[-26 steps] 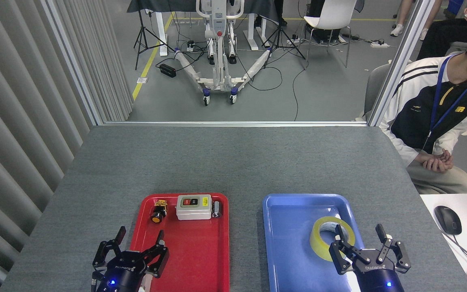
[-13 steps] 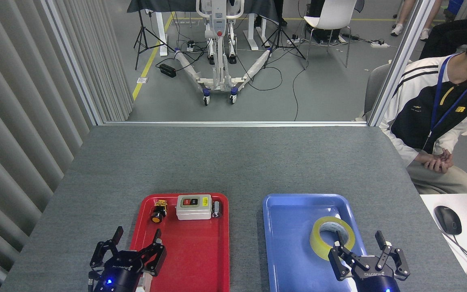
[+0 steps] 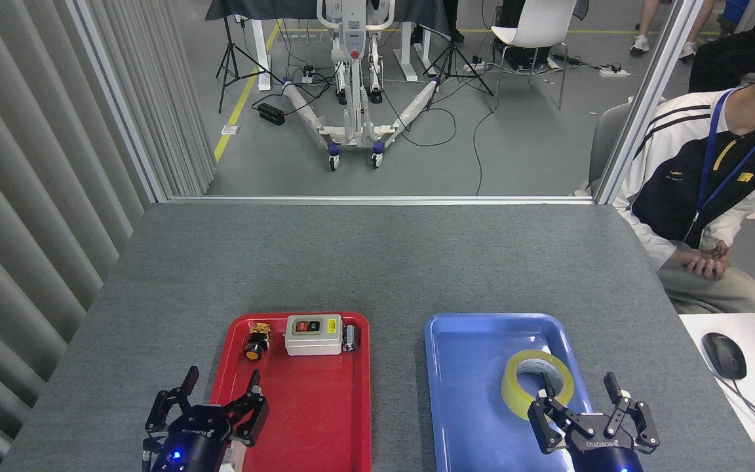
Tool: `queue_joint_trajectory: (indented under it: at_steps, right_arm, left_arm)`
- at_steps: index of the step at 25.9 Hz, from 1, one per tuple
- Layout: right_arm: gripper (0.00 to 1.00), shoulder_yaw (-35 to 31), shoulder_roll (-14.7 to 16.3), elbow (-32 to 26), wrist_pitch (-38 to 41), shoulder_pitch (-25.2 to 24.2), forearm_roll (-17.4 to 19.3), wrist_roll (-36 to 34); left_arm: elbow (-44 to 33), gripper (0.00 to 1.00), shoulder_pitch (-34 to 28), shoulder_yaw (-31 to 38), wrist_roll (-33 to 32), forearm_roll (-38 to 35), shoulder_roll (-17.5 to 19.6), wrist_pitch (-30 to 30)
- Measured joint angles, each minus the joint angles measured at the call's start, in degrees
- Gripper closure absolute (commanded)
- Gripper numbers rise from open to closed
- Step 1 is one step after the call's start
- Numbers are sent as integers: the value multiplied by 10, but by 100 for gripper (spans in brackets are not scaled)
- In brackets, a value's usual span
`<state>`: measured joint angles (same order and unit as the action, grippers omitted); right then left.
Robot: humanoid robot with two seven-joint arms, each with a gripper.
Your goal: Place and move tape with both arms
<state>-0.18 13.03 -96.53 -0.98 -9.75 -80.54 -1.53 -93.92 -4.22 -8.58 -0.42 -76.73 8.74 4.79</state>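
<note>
The tape [image 3: 516, 393], a translucent yellow roll with a whitish core, lies flat in the right part of the blue tray [image 3: 469, 393]. My right gripper [image 3: 578, 391] stands open at the tray's near right corner, with its left finger in front of the roll's near rim and nothing held. At the bottom left, my left gripper [image 3: 222, 382] is open too, straddling the left edge of the red tray [image 3: 325, 419], empty.
At the far end of the red tray sit a white switch box [image 3: 313, 334], a yellow push button [image 3: 256, 341] and a small metal cylinder [image 3: 350, 338]. A seated person [image 3: 698, 196] is beside the table's right edge. A mouse [image 3: 723, 354] lies on the white desk.
My right gripper has shifted only slightly, still at the tape's near rim, staying open. The left gripper has slipped slightly to the left too. The tape has not moved.
</note>
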Motion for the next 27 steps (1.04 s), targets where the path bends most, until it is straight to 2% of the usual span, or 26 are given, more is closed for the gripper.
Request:
queue_joint_trajectory:
  at_steps: [27]
  right_arm:
    - [0,3,-19,0,0,0,-2,-5]
  left_arm:
    - [1,0,0,0,0,0,-2,-1]
